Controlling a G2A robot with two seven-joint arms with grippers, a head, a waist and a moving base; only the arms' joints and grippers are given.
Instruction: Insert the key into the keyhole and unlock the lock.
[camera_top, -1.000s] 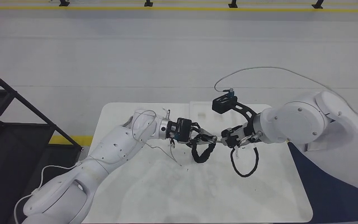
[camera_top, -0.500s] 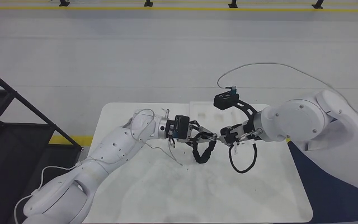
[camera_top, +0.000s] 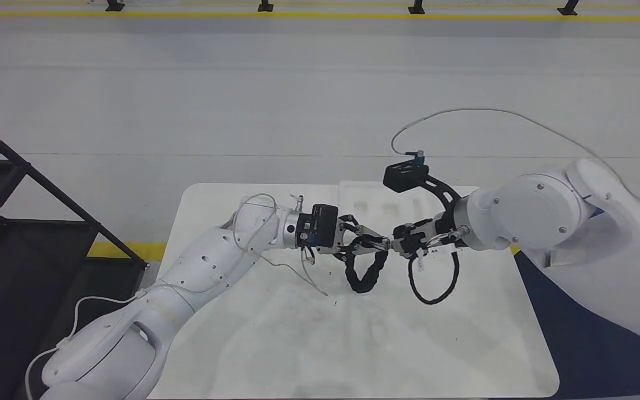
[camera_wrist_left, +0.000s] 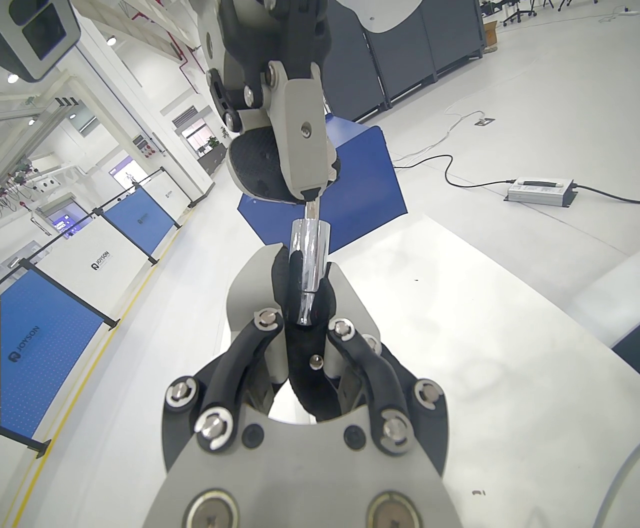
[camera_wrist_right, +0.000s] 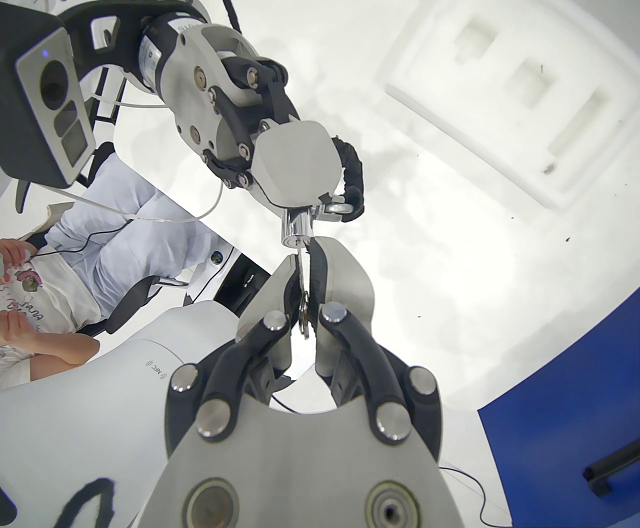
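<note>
Cable lock (camera_wrist_left: 310, 260) is held above the white table (camera_top: 300, 340), between the two arms. Left gripper (camera_wrist_left: 302, 295) is clamped on its black cable end, chrome cylinder pointing at the right gripper (camera_wrist_right: 311, 267), whose fingers pinch the key (camera_wrist_right: 302, 305). Key tip meets the cylinder's keyhole face; depth unclear.

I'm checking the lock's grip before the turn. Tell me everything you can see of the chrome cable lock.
The shiny chrome cylinder lock is held over the white table, clamped in the left gripper. A black fabric-sleeved cable loop hangs from it. The small metal key, pinched in the right gripper, meets its keyhole end; the depth is unclear.
</note>
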